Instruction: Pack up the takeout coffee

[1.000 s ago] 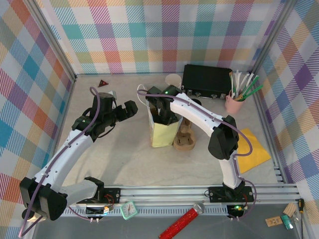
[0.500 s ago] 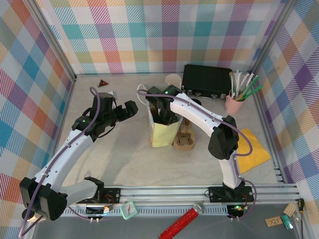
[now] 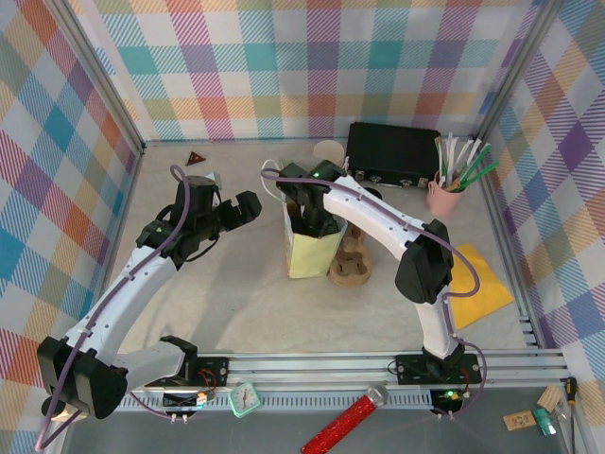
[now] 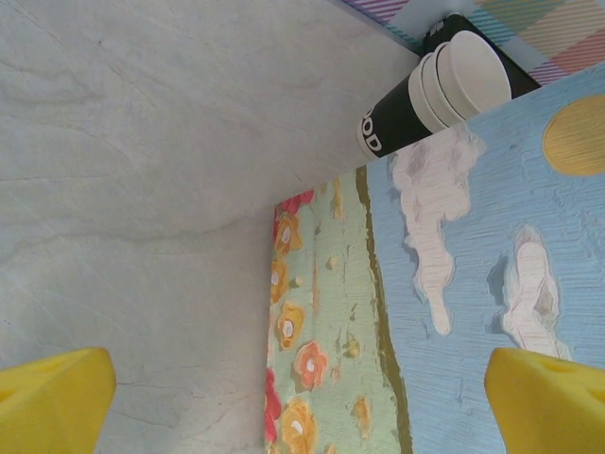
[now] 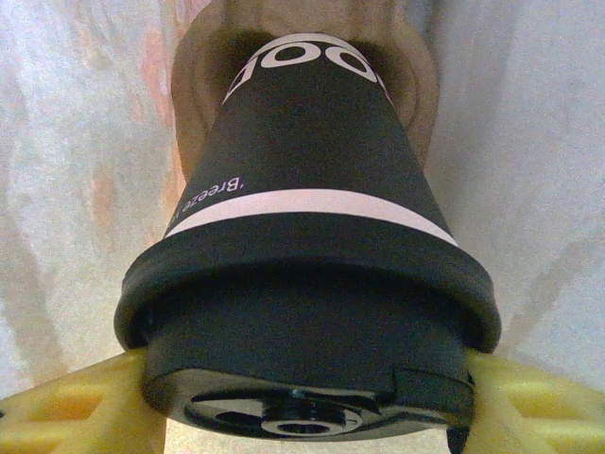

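The takeout coffee (image 5: pixel 307 236), a dark paper cup with a pink band and a black lid, hangs lid-first toward the right wrist camera. My right gripper (image 5: pixel 307 402) is shut on its lid, one yellow finger (image 5: pixel 66 407) on each side. In the top view the right gripper (image 3: pixel 310 219) reaches down into the open mouth of an upright paper bag (image 3: pixel 310 253). Pale bag walls surround the cup, and a brown shape lies behind its base. My left gripper (image 3: pixel 241 208) hovers open left of the bag, its fingertips (image 4: pixel 52 397) wide apart facing the bag's painted side (image 4: pixel 425 284).
A stack of lidless dark cups (image 4: pixel 444 85) lies behind the bag. A molded cardboard cup holder (image 3: pixel 350 267) stands right of the bag. A black box (image 3: pixel 392 154) and a pink cup of utensils (image 3: pixel 446 194) sit at the back right, a yellow cloth (image 3: pixel 482 284) farther right.
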